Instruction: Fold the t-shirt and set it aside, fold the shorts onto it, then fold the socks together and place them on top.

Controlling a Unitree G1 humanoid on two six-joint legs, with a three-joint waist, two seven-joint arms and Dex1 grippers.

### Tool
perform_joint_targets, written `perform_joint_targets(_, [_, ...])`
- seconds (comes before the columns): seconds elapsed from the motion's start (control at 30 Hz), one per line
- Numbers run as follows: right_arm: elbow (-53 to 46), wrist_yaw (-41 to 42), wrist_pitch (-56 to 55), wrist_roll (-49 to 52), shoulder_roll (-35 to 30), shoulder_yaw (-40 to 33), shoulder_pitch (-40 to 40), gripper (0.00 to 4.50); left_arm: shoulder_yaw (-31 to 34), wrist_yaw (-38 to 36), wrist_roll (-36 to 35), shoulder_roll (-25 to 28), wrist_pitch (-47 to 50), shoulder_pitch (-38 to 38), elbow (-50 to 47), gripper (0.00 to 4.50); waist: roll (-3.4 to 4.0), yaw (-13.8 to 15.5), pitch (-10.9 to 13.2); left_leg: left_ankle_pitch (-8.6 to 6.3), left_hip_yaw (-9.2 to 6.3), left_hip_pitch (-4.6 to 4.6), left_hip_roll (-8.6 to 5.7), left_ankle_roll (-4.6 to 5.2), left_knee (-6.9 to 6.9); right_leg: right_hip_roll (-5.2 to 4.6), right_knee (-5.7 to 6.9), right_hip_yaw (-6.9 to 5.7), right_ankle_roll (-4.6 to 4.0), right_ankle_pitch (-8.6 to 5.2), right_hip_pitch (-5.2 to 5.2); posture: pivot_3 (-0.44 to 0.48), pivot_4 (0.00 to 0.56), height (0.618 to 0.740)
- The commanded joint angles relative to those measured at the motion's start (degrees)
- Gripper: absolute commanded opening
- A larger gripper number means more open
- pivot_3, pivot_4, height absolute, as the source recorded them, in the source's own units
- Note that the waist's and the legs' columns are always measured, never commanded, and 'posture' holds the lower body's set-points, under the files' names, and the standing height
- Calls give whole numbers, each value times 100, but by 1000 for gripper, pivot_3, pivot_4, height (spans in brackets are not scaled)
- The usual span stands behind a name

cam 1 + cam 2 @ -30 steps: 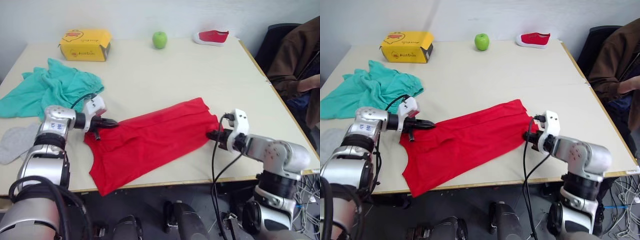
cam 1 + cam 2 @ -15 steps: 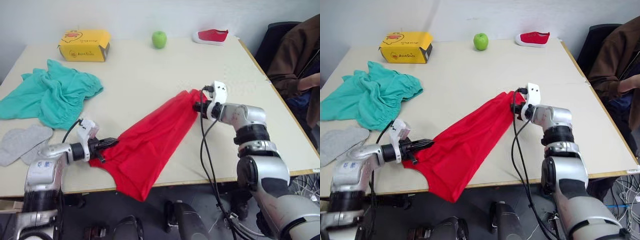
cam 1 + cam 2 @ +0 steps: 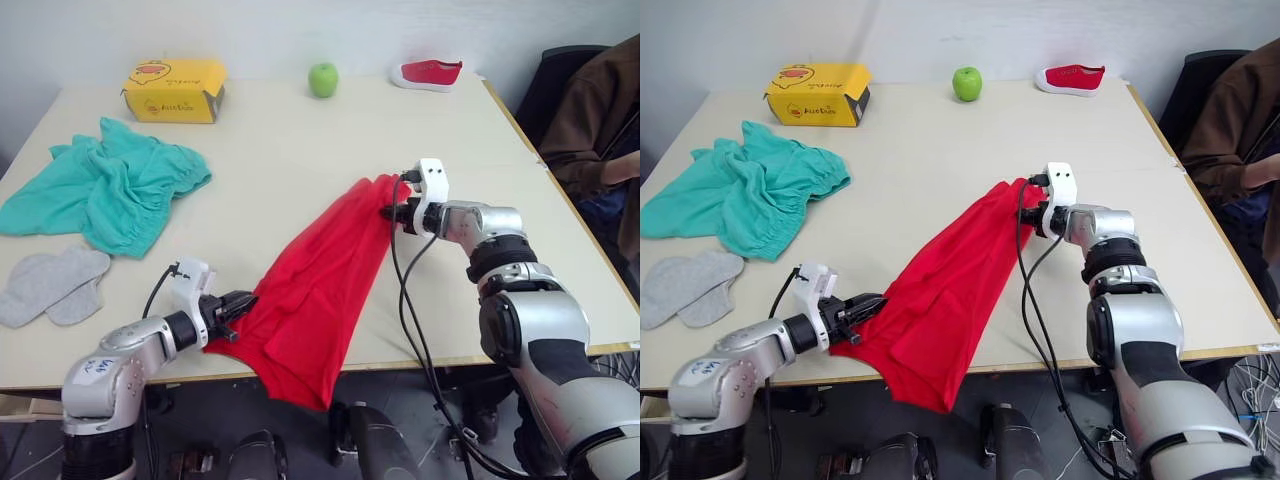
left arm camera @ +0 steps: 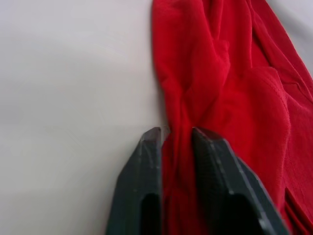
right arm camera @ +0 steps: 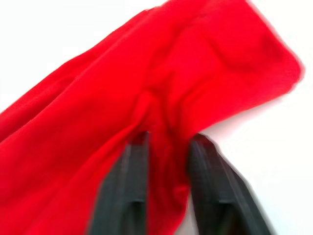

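Observation:
The red t-shirt [image 3: 315,285] stretches in a long bunched band from the table's middle right toward the front edge, where part of it droops over. My left gripper [image 3: 238,306] is shut on its near end, with red cloth pinched between the fingers [image 4: 146,147]. My right gripper [image 3: 389,212] is shut on the far end, cloth bunched between its fingers [image 5: 137,161]. The teal shorts [image 3: 110,185] lie crumpled at the left. Two grey socks [image 3: 50,285] lie flat side by side in front of the shorts.
A yellow box [image 3: 172,90], a green apple [image 3: 322,79] and a small red shoe [image 3: 428,73] sit along the table's far edge. A person in a brown jacket [image 3: 590,110] sits on a dark chair just past the table's right edge.
My left gripper has pulled its end of the t-shirt nearer the front edge and rightward, so the shirt hangs further over. The right gripper has moved its end away from the front edge and a little leftward.

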Motion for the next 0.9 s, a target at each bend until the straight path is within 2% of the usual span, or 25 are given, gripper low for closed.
perform_joint_targets(0.03, [-1688, 381, 1034, 238, -363, 102, 563, 2792, 24, -862, -414, 794, 37, -83, 140, 2351, 1, 9, 0, 0, -2, -2, 1, -1, -3, 1, -2, 0, 0, 0, -1, 0, 150, 740])
perform_joint_targets(0.13, [-3700, 526, 2485, 811, -601, 44, 1395, 3862, -315, -1632, -362, 1579, -292, -468, 731, 3335, 6, 42, 3, 0, -5, -8, 0, -2, -7, 0, -9, 0, 0, 0, -6, 0, 150, 740])
perform_joint_targets(0.2, [-5310, 576, 3916, 1500, -756, -242, 2016, 4500, -666, -2129, -200, 1910, -582, -1363, 1699, 4002, 11, 104, 6, 0, -8, -10, -1, -2, -6, 0, -11, 0, -1, 0, -7, 0, 150, 740])
perform_joint_targets(0.23, [-5892, 558, 4581, 1782, -747, -480, 2223, 4500, -892, -2306, -81, 1972, -712, -1842, 2159, 4347, 12, 135, 7, 1, -10, -9, 0, -4, -5, 3, -10, 1, -1, 0, -7, 0, 150, 740])
perform_joint_targets(0.27, [-6375, 529, 5129, 2059, -720, -705, 2425, 4500, -1165, -2464, 99, 1980, -885, -2327, 2644, 4452, 12, 166, 7, 3, -14, -11, -3, -6, -5, 3, -9, -1, -1, 0, -7, 0, 150, 740])
perform_joint_targets(0.33, [-7020, 426, 5555, 2610, -766, -874, 2837, 4500, -1606, -2710, 385, 1876, -1151, -3080, 3413, 4452, 13, 163, 6, 6, -16, -12, -5, -6, -5, 2, -7, -3, -1, 0, -5, 0, 150, 740])
perform_joint_targets(0.43, [-7677, 80, 5593, 3702, -813, -933, 3616, 4500, -2117, -2913, 765, 1370, -1475, -4162, 4654, 4452, 6, 171, 1, 5, -13, -7, -9, -4, -12, 2, -14, -5, 0, 0, 2, 0, 150, 740])
perform_joint_targets(0.6, [-8000, -775, 5593, 4663, -701, -864, 4149, 4500, -2526, -2808, 1478, 636, -2446, -5031, 6338, 4452, 2, 101, 4, 5, 3, -15, -10, -2, -11, 6, -11, -8, 1, 1, -13, 0, 150, 740])
perform_joint_targets(0.73, [-7678, -1506, 5593, 4653, -193, -805, 4176, 4500, -2600, -2557, 1931, 32, -3357, -5559, 7670, 4452, 2, 98, 3, 9, -1, -5, -6, -11, -9, 14, -6, -6, 0, 1, -9, 0, 150, 740])
perform_joint_targets(0.87, [-7382, -1882, 5593, 4424, 183, -779, 4184, 4500, -2520, -2401, 2221, -289, -3925, -5848, 8536, 4452, -19, 107, -10, 10, -2, 0, -5, -11, -9, 13, -4, -3, 0, 1, -4, 0, 150, 740])
perform_joint_targets(0.9, [-7337, -1923, 5593, 4410, 252, -771, 4175, 4500, -2496, -2341, 2276, -345, -4041, -5885, 8682, 4273, -20, 107, -11, 10, -3, 6, -4, -11, -9, 14, -5, -3, 0, 1, 1, 0, 150, 740])
